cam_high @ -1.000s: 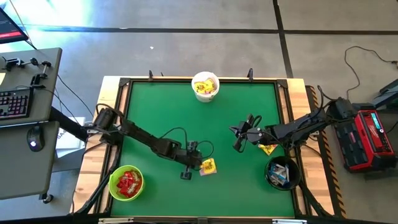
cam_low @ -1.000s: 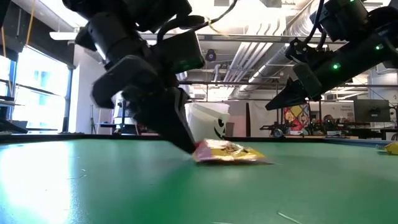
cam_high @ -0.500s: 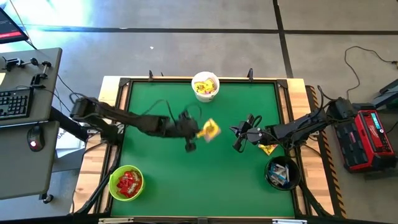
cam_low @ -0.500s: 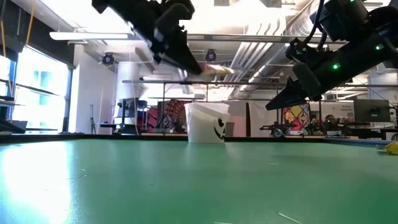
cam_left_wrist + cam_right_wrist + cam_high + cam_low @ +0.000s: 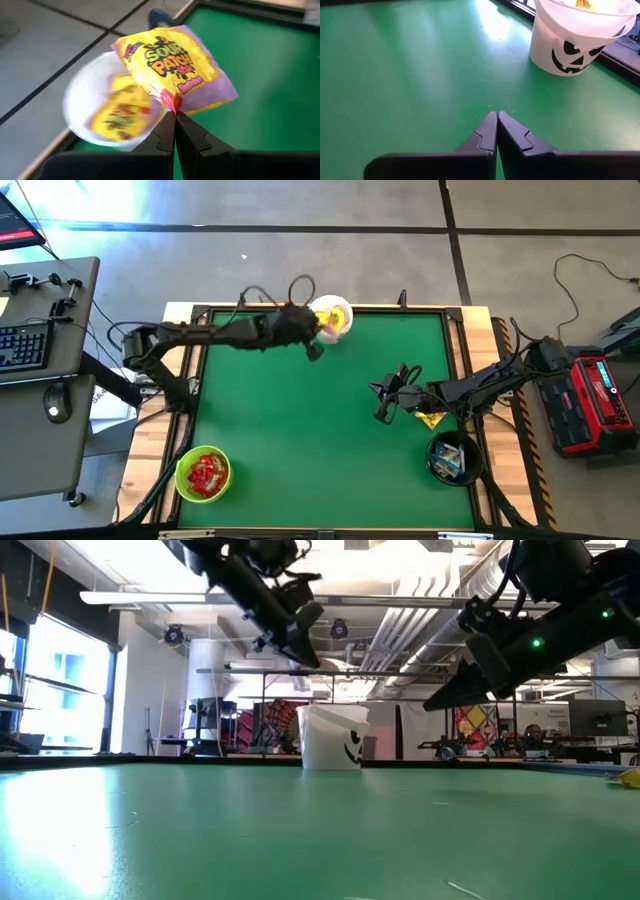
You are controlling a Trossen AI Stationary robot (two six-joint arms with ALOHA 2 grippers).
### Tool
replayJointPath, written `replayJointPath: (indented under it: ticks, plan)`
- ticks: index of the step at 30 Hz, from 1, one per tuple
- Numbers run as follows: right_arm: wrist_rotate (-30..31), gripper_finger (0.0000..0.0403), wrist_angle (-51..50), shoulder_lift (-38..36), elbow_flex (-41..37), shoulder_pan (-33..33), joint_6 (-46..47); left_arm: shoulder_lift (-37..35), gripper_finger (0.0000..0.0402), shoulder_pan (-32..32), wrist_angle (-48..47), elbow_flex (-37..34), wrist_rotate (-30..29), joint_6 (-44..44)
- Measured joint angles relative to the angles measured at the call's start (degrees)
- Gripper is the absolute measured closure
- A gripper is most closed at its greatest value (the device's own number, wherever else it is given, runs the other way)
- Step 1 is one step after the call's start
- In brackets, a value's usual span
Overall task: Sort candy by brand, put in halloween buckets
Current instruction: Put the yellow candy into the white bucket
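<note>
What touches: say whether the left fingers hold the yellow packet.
Touching. Left wrist view: left gripper fingers pinch the yellow packet's edge above the white bucket.

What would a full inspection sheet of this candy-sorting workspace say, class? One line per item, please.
Surface: green mat in a wooden frame, mostly bare.
Job's things: white plastic pumpkin-face bucket at the far edge, holding yellow packets; lime green bucket holding red packets; black bucket holding white-and-blue bars; one yellow packet lying under the right arm.
Clutter: nothing seen.
Grippers: left gripper shut on a yellow Sour Patch packet, above the white bucket; right gripper shut, empty, over mid-table.
Cables: black cable loops on the left arm; a cord on the floor at right.
Surroundings: grey desk with a keyboard left; red box right.
</note>
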Motion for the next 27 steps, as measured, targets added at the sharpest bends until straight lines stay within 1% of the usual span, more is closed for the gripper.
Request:
replayJointPath:
  ticks: [5,11,16,20,23,27]
  plan:
    - [0.0,0.0403,0.3,0.0,0.0,0.0,-0.2,4.1,0.0401,6.1,-7.4,5.8,1.1,1.7]
    - [0.0,0.0403,0.3,0.0,0.0,0.0,-0.4,8.3,0.0401,10.1,-10.7,8.0,1.6,3.1]
    - [-1.1,0.0403,0.3,0.0,0.0,0.0,-0.4,9.7,0.04,10.7,-11.8,7.9,2.5,4.0]
    - [-1.4,0.0398,0.3,0.0,0.0,0.0,-1.0,9.9,0.0378,10.2,-11.7,7.9,2.3,5.2]
    - [-1.4,0.0374,0.2,-0.1,0.0,0.0,-2.7,9.9,0.0352,9.3,-11.8,7.9,1.0,6.3]
    - [-1.8,0.0313,-2.8,-1.2,0.3,0.0,-3.3,9.8,0.0314,7.1,-11.8,7.9,-0.7,7.9]
